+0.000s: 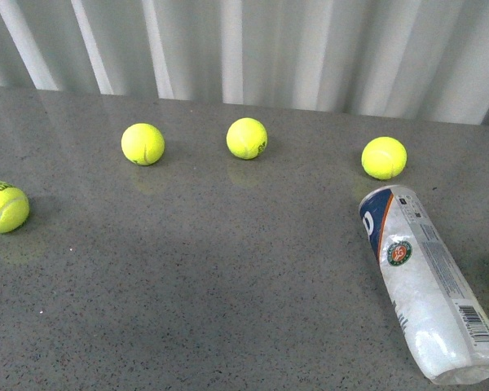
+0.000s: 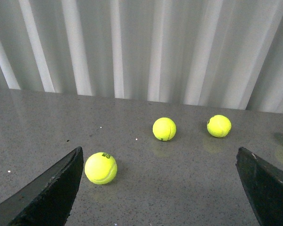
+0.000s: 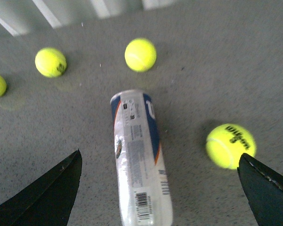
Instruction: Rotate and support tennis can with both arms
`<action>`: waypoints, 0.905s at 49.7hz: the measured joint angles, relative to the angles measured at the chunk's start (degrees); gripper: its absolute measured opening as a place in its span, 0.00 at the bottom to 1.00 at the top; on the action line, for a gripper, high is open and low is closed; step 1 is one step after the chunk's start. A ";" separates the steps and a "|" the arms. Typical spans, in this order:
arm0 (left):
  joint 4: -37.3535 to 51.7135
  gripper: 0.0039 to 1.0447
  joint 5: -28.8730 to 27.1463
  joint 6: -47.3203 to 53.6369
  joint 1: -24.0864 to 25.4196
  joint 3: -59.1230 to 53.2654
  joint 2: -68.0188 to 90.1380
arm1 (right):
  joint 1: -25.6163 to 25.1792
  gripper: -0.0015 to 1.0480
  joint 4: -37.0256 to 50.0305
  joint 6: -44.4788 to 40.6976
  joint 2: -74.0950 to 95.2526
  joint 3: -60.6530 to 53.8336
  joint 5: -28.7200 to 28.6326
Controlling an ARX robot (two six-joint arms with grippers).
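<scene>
Two black grippers frame the scene. The right gripper (image 3: pixel 159 155) hangs with jaws spread wide above a tennis can (image 1: pixel 428 281); the left gripper (image 2: pixel 159 153) is likewise wide open over the gray speckled table (image 1: pixel 228 285), gripping nothing.

The can lies on its side at the table's right, nearest the front camera, angled away and slightly leftward. It is a clear, crinkled plastic tube. A barcode sits by its near end, and columns of fine print, too small to read, run along the white label. Farther up is a round red-and-green emblem whose wording cannot be made out, then a blue band with part of a large white letter at the far end.

In the right wrist view, a yellow-green ball (image 3: pixel 231 146) rests just beside the can, stamped in black script that looks like "Wilson".

Beyond the can's far end sits another ball (image 1: pixel 384 158). Two more balls (image 1: pixel 247 138) (image 1: pixel 143 144) lie in a loose row to its left, with a fifth ball (image 1: pixel 4 207) at the left edge, marked in dark, unreadable print.

White ribbed panels (image 1: pixel 310 49) close off the background.
</scene>
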 joint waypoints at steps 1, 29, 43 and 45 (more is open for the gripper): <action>0.00 0.94 0.00 0.00 0.00 0.00 0.00 | 0.37 0.93 0.09 0.59 1.84 0.72 -0.09; 0.00 0.94 0.00 0.00 0.00 0.00 0.00 | 4.28 0.93 0.42 1.27 43.01 15.74 -1.11; 0.00 0.94 0.00 0.00 0.00 0.00 0.00 | 3.72 0.93 1.84 -0.31 51.84 20.94 -3.04; 0.00 0.94 0.00 0.00 0.00 0.00 0.00 | 3.91 0.93 1.81 -0.52 53.48 22.23 -3.06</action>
